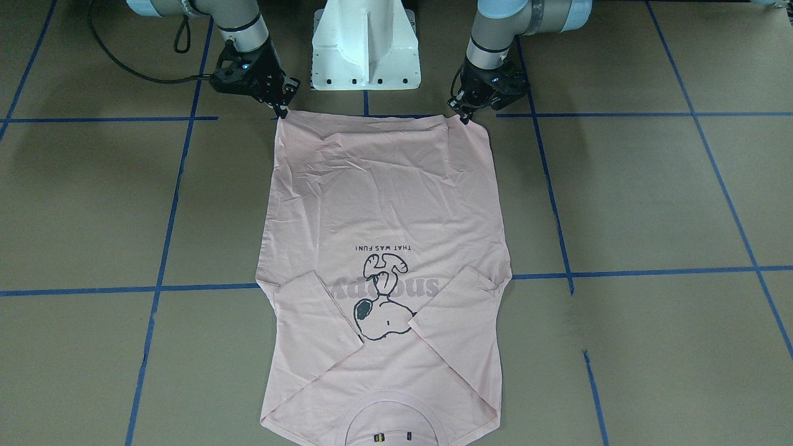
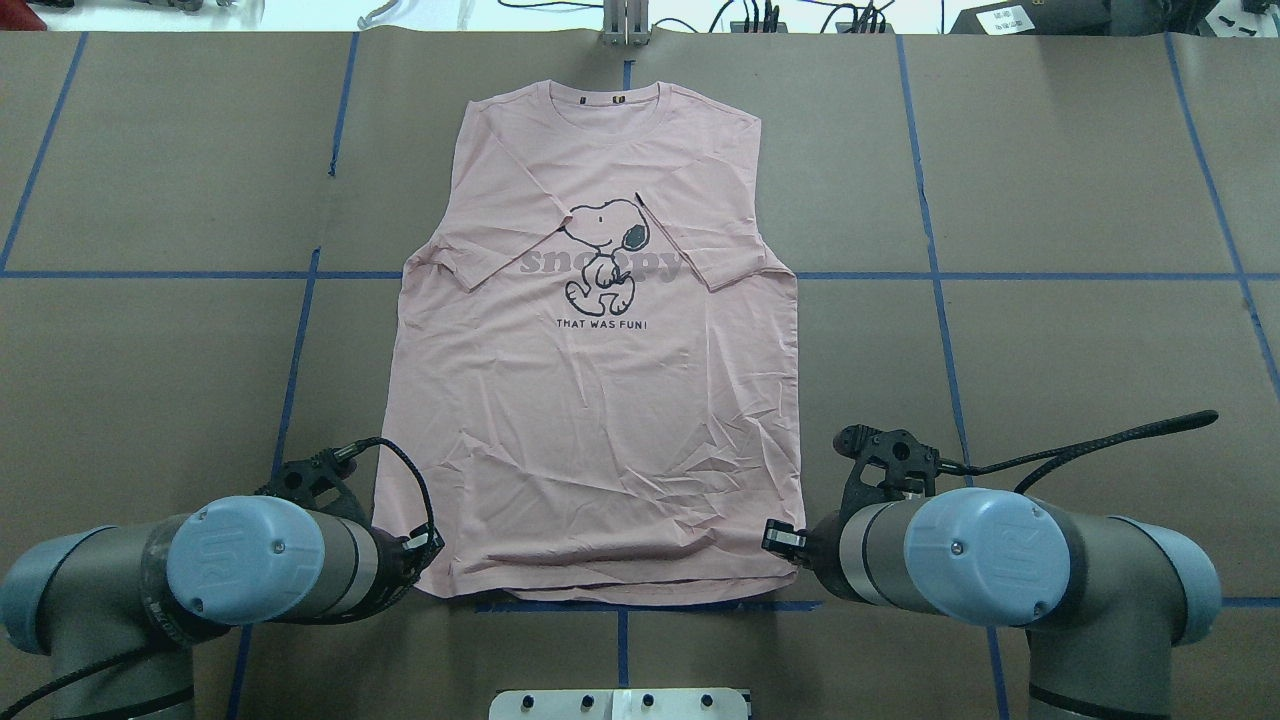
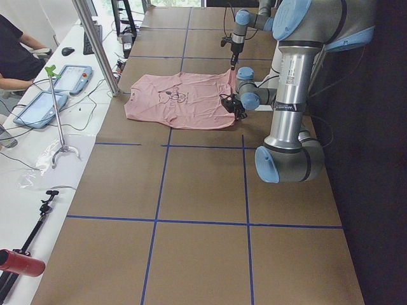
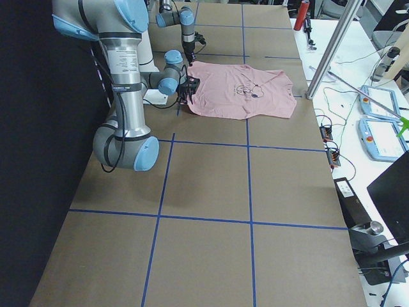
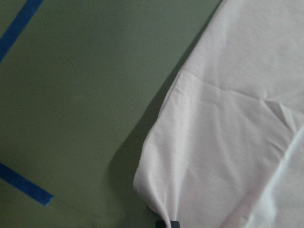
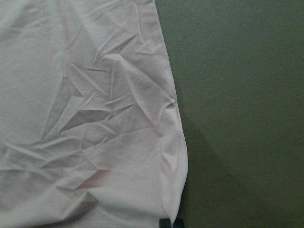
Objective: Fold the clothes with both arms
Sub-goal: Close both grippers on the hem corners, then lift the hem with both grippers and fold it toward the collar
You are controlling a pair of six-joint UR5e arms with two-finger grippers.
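The pale pink T-shirt [image 2: 600, 400] lies flat, print side up, with the collar at the table's far edge and both sleeves folded in over the dog print [image 2: 605, 245]. My left gripper [image 2: 430, 548] is shut on the left hem corner. In the front-facing view that left gripper [image 1: 466, 118] is on the right. My right gripper [image 2: 775, 535] is shut on the other hem corner, and the front-facing view puts this right gripper [image 1: 282, 111] on the left. In each wrist view the cloth [image 5: 228, 142] [image 6: 85, 118] bunches into the fingertips at the bottom edge, and its corner casts a shadow on the table.
The white pedestal base [image 1: 365, 49] stands just behind the hem, between the arms. Blue tape lines [image 2: 1000, 275] cross the brown table. A metal post [image 3: 95, 44], tablets [image 3: 73, 77], cables and a seated person [image 3: 16, 54] are along the far side.
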